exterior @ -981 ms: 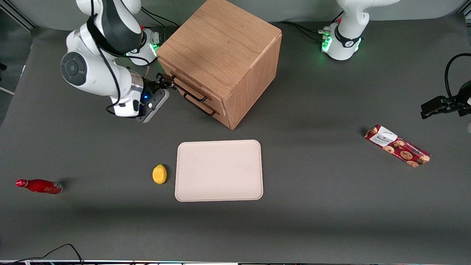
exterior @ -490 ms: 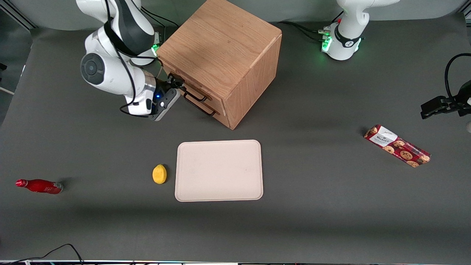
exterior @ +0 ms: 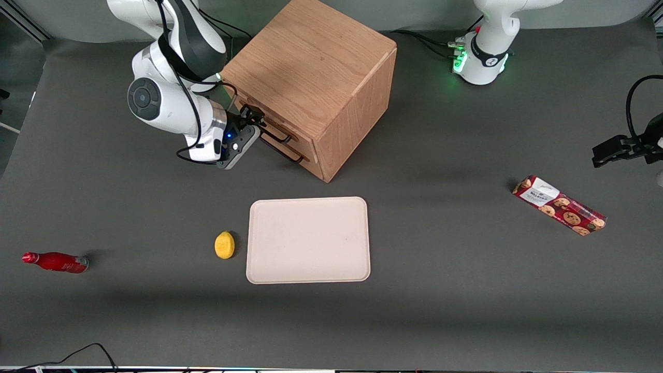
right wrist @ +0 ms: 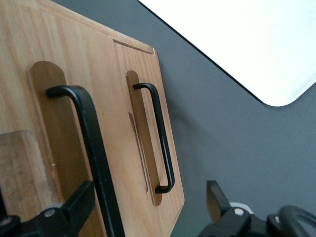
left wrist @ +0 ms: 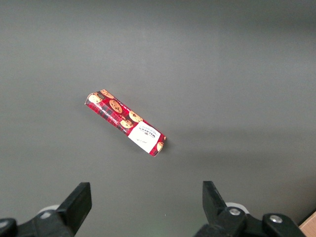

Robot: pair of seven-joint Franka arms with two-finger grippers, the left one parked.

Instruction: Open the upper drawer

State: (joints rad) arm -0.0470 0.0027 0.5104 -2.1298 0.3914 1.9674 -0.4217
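Two black handles showed on the cabinet (exterior: 316, 77) front in our wrist camera, and the one that mattered was the nearer, thicker-looking bar. Reading the front view from left to right, we had a red bottle (exterior: 54, 261) toward the working arm's end of the table, then our gripper (exterior: 252, 115), then the cabinet, with a lemon (exterior: 224, 244) and a tray (exterior: 308, 240) nearer the camera, and a cookie box (exterior: 559, 204) toward the parked arm's end.

The gripper sat right at the front of the upper drawer (exterior: 267, 123), tilted a little but pointed mostly downward. Its fingers (right wrist: 74, 205) stood spread, gripping nothing, and the upper drawer's handle (right wrist: 94, 148) ran between them, its long axis crossing the line between the two fingers. The lower drawer's handle (right wrist: 159, 136) lay parallel and clear of the fingers.

We judged the drawer to be shut, its face flush with the cabinet. Closing on the bar came next, then a pull straight out from the cabinet front.
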